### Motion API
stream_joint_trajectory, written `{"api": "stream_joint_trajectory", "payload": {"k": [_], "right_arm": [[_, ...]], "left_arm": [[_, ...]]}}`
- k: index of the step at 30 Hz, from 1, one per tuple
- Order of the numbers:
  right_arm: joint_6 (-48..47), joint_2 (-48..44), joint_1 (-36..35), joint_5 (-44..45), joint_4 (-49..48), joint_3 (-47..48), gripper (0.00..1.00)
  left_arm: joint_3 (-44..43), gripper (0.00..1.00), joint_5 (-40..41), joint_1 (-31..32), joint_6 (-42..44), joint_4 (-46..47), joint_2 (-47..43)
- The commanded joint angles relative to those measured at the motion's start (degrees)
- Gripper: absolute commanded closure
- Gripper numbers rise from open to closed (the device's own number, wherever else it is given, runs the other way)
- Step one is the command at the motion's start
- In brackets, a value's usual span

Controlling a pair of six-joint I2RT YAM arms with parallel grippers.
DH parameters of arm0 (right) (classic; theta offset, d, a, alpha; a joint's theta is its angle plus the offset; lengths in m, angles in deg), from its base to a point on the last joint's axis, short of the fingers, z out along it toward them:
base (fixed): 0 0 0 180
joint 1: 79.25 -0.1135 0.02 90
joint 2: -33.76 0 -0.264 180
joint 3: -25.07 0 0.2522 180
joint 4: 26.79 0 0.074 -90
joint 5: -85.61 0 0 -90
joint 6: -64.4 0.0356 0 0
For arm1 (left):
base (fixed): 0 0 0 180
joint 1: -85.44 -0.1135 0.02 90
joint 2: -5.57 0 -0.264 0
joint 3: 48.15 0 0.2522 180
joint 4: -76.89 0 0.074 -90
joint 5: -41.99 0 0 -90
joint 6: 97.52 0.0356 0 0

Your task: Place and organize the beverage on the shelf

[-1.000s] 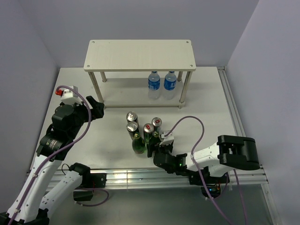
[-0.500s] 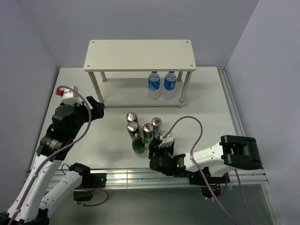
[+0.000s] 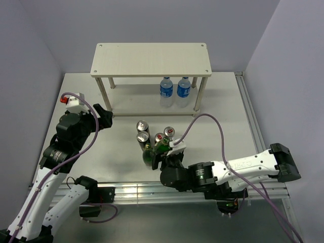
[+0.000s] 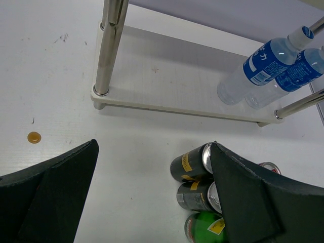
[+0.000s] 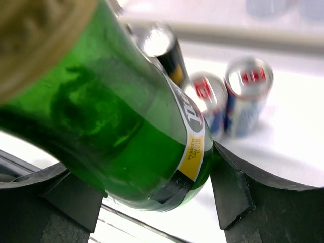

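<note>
The pale wood shelf (image 3: 151, 59) stands at the back. My right gripper (image 3: 164, 156) is shut on a green glass bottle (image 3: 161, 145), which is tilted and fills the right wrist view (image 5: 126, 131) between the fingers (image 5: 238, 192). The second green bottle (image 3: 149, 156) stands just to its left. Two black cans (image 3: 143, 130) and two blue-silver-red cans (image 3: 164, 135) stand right behind it. My left gripper (image 3: 104, 117) is open and empty, left of the cluster. In the left wrist view the black cans (image 4: 192, 177) and a green bottle (image 4: 205, 228) show beside the right finger.
Two clear water bottles with blue labels (image 3: 174, 90) stand on the right half of the shelf's lower tier (image 3: 136, 101); they also show in the left wrist view (image 4: 273, 66). A metal shelf leg (image 4: 109, 50) is close ahead of my left gripper.
My right arm has swung left and its gripper has closed round the near green bottle, tipping it. The left arm has not moved.
</note>
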Motion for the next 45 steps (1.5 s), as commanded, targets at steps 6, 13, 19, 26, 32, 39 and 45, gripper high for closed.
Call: {"api": "stream_joint_trajectory", "payload": {"k": [6,13,19,26,32,39,45], "right_arm": [[-28.8,0.8,10.5,-6.0,-25.2,10.7,1.0],[-35.7,11.1,20.8,-15.2,-28.0,21.0,1.0],[-37.2,18.7,26.9,-19.9,-28.6,28.0,1.0],[-37.8,26.9,33.2,-24.1,-30.4,33.5,1.0],[-38.9,32.6,36.2,-26.1,-30.8,39.0,1.0],[-38.1,37.1,38.4,-27.7,-30.8,42.8,1.0],[-36.0,40.1,38.7,-28.2,-30.8,43.7,1.0]], "left_arm": [[0.0,0.01,-0.3,0.1,0.9,2.1,-1.1],[-0.1,0.01,-0.4,0.0,1.0,2.2,-1.4],[0.0,0.01,-0.8,-0.1,1.2,2.4,-1.8],[0.2,0.01,-1.4,-0.2,1.2,2.5,-1.9],[0.3,0.01,-1.8,-0.3,1.3,2.6,-1.8],[0.3,0.01,-2.7,-0.8,1.5,2.8,-1.6],[0.3,0.01,-3.3,-1.4,1.6,3.0,-1.7]]}}
